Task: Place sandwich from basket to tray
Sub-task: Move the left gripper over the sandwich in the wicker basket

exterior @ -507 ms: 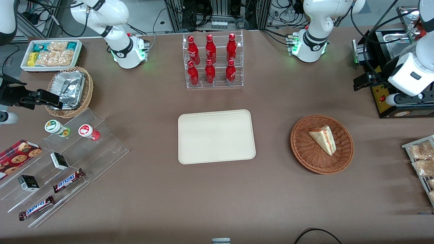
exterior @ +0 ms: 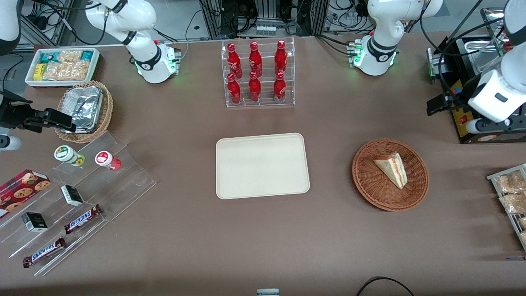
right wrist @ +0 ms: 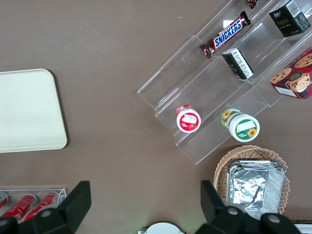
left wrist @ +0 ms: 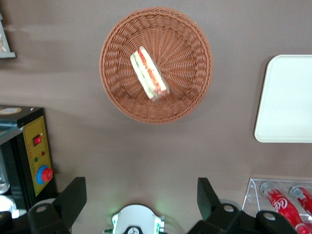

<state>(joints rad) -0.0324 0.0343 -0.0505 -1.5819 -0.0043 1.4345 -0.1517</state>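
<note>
Tool [left wrist: 139, 197] of my left arm hangs high above the bench, fingers spread wide and empty. I see the triangular clear-wrapped sandwich [exterior: 392, 168] lying in the round reddish-brown wicker basket [exterior: 370, 183], beside the bare cream rectangular tray [exterior: 262, 165].

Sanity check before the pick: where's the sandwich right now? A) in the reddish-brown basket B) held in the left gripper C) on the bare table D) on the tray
A: the sandwich lies in the basket; the tray is bare and the open left gripper hangs apart, above the table.

Basket [exterior: 372, 181] rough woven wicker; tray [exterior: 263, 189] smooth matt plastic; table [exterior: 263, 246] matt brown cloth-like.
</note>
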